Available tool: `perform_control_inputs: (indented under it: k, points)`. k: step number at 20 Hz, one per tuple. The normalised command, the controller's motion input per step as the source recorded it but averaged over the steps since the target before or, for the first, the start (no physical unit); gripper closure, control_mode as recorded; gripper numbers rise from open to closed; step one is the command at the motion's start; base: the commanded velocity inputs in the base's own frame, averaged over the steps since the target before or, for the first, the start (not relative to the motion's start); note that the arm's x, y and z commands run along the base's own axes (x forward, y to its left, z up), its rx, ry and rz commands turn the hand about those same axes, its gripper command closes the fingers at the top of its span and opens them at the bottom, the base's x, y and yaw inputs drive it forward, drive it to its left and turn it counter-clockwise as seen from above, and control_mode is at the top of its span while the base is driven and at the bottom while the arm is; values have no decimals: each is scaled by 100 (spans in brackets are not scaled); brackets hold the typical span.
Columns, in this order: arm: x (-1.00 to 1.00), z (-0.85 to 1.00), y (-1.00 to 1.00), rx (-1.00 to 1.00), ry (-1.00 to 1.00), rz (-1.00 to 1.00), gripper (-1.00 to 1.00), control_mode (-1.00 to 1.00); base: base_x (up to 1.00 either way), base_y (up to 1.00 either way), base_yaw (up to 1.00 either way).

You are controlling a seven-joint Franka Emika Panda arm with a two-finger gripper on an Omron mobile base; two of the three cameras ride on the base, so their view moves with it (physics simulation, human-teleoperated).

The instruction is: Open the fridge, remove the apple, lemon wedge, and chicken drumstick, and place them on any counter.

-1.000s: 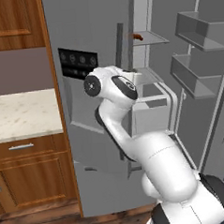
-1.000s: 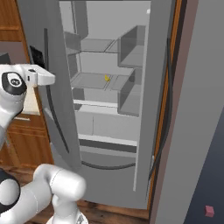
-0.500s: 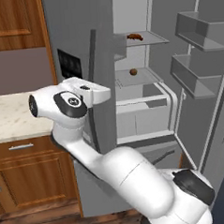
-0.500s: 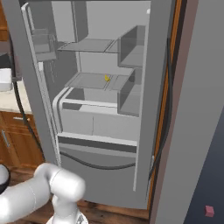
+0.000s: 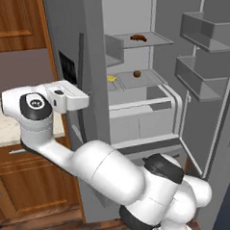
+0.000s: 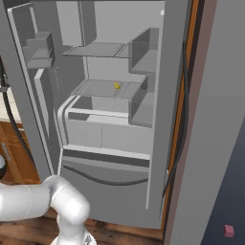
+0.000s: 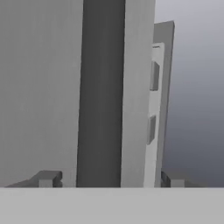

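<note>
1. The fridge (image 5: 133, 63) stands with both doors swung wide, its grey shelves in plain sight from the left base view.
2. The drumstick (image 5: 138, 37) lies on the top shelf; the apple (image 5: 137, 73) sits on the shelf below, with the lemon wedge (image 5: 112, 78) near it toward the left door.
3. The right base view catches the lemon wedge (image 6: 116, 85) as a yellow speck on the middle shelf.
4. In the hand view the gripper (image 7: 107, 179) has its two tips spread wide, one on each side of the dark handle (image 7: 100, 87), and grips nothing.
5. The arm's wrist hangs at the outer face of the left door, beside the cream counter (image 5: 7, 130).
6. The opening step looks finished; the step in hand is likely to clear the handle and reach for the first item.
7. Done well, the hand would back straight off the handle with its tips spread, so as not to snag and drag the door.
8. It would then swing around the door edge, not through it, and approach the apple level with its shelf.
</note>
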Motion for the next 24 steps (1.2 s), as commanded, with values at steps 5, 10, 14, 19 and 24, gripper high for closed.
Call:
perform_control_inputs:
  k: [5, 10, 14, 19, 24]
  points:
    - [-62, -36, -25, 0, -3, 0, -100, -100, 0, 0, 0]
    - [-51, -24, -19, 0, -3, 2, -100, -100, 0, 0, 0]
    - [-44, -31, -27, -4, 0, 12, -100, -100, 0, 0, 0]
    - [-2, -24, -5, -13, 7, 22, -100, -100, 0, 0, 0]
    - [-41, -35, 11, -8, -3, 15, -100, -100, 0, 0, 0]
